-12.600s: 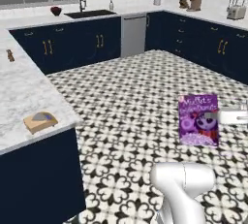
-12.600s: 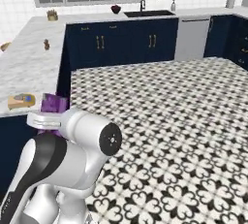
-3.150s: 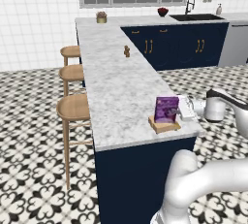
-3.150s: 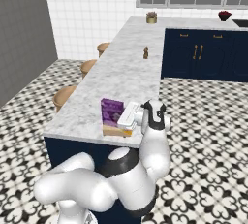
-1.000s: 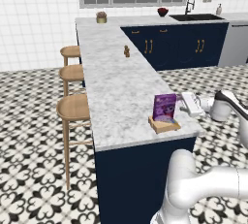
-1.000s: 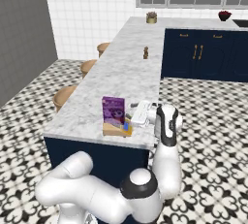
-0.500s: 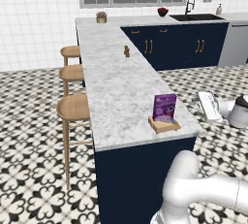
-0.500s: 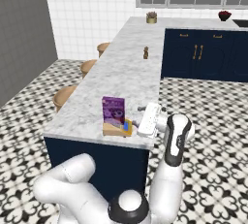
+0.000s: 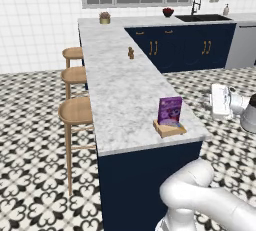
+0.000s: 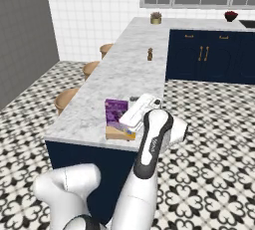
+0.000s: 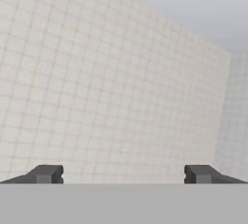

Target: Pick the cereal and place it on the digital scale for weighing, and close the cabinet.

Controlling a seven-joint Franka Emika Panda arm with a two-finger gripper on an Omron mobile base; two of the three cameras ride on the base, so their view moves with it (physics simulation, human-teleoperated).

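Where marble ends, one cereal (image 9: 170, 111), one digital scale (image 9: 170, 128)

The robot's arm (image 10: 149, 149) is mostly glossy white, built of thick rounded tube segments that swell into bulbous joints. A dark grey band runs along the upper link near the wrist in the right base view. The hand is a flat white block. The gripper (image 11: 123, 174) ends in two small dark grey, square-cut fingertips (image 11: 46, 173); no cables or markings are legible
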